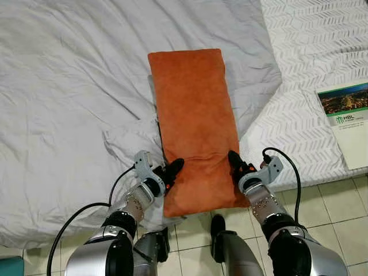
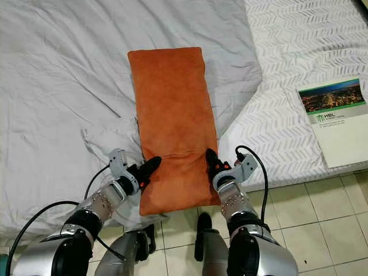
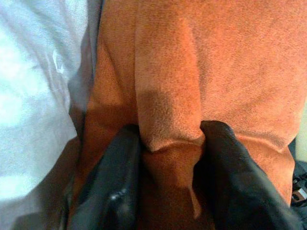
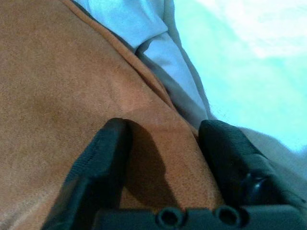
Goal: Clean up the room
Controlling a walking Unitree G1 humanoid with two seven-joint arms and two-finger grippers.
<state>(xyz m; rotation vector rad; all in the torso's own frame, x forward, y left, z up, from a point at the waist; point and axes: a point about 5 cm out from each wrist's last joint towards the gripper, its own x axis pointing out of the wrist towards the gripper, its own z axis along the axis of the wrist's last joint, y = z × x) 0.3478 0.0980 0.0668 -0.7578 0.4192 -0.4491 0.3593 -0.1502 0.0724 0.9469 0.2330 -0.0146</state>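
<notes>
Our fingers (image 3: 115, 191) pinch an orange cushion (image 1: 195, 126) lying on the grey duvet (image 1: 69, 103): left gripper (image 1: 171, 171) closed on its left edge, right gripper (image 1: 236, 161) clamping its right edge. Beyond our right fingers lies a booklet (image 1: 348, 118).

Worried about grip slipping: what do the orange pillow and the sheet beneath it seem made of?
The orange pillow looks like suede-like or velvety fabric: matte, fine nap, pinching into a soft fold between the left gripper fingers. The grey sheet looks like thin woven cotton or similar, smooth and finely creased.

A brochure (image 1: 347, 118) lies on the patterned mattress (image 1: 310, 63) above tiled floor (image 1: 339, 207).
</notes>
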